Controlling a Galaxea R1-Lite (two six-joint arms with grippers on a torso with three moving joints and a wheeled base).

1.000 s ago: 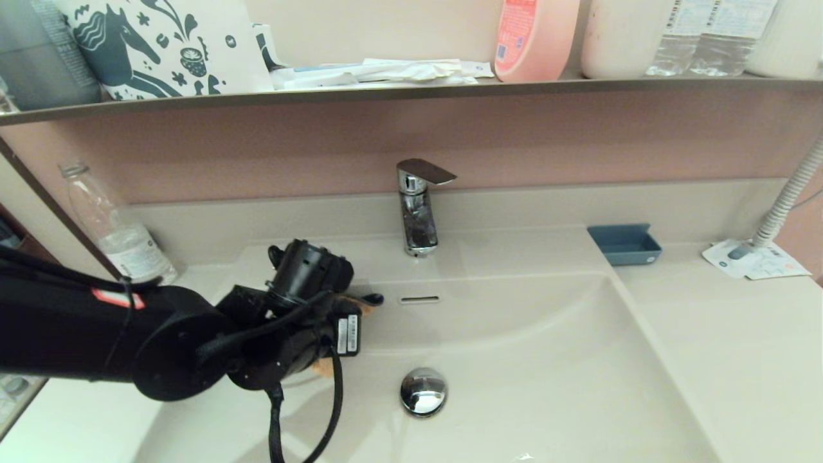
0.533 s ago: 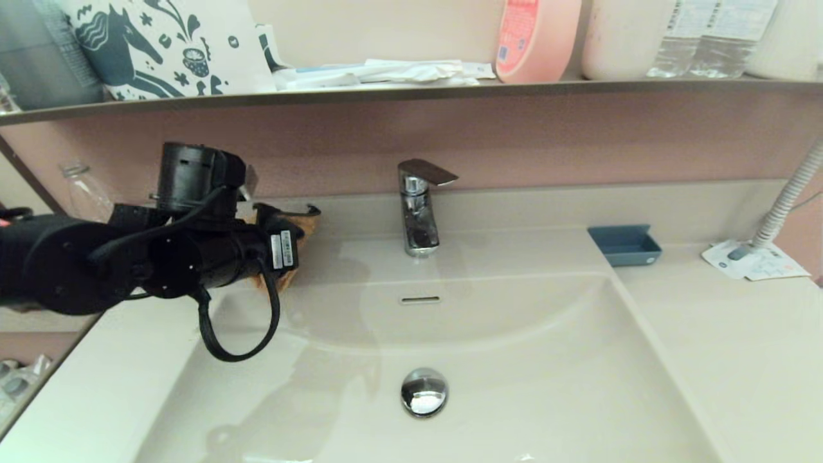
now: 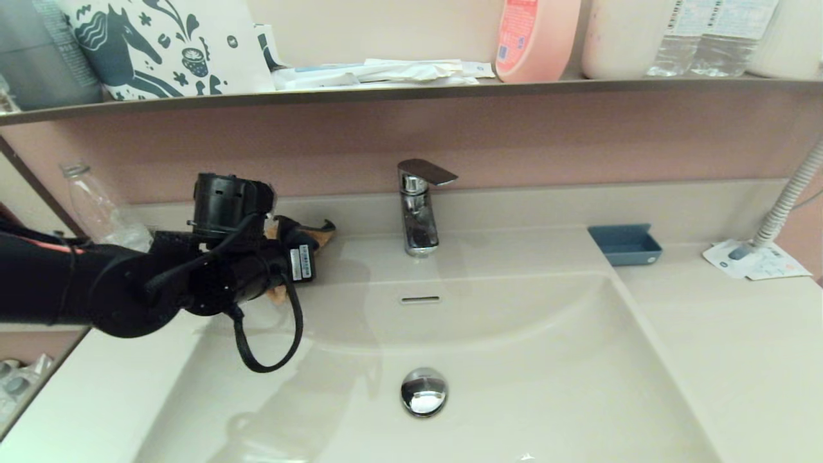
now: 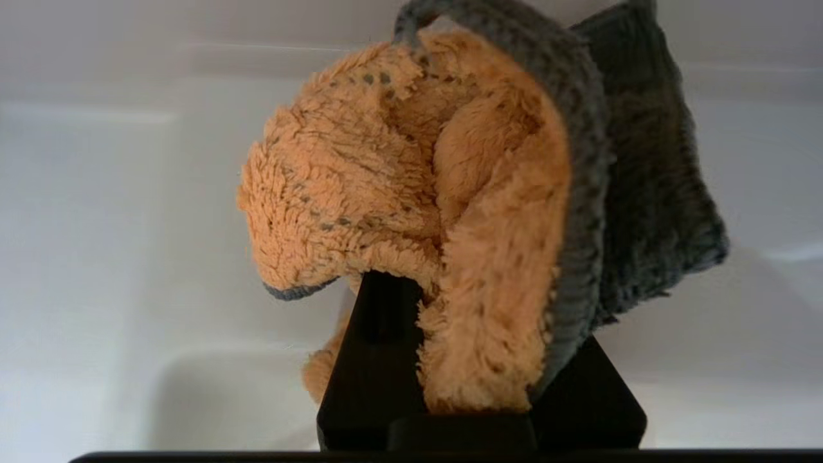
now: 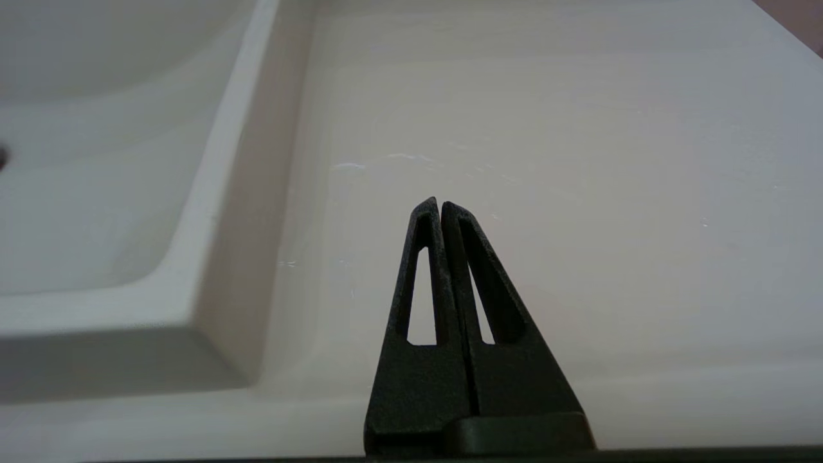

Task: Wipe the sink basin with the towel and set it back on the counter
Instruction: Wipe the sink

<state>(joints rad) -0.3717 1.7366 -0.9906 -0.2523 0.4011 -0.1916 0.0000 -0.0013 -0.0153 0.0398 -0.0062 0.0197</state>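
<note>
One arm does the work: the left gripper [image 3: 308,241] hangs above the back left corner of the sink basin [image 3: 514,360], near the counter's [image 3: 739,347] rear ledge and left of the faucet [image 3: 416,206], its fingers clamped on the towel [image 4: 443,218]; the cloth is lifted clear of the basin floor, but the wiping is still going on, with the towel moving back to the right along the rear of the basin toward the faucet; nothing lies on the counter's left side yet where it might be set down. Bunched and folded over the fingers, the towel shows fluffy orange pile with a dark grey knitted edge curling round one side. Parked over the counter to the basin's right, the right gripper [image 5: 440,212] has its fingers pressed together on nothing.
</note>
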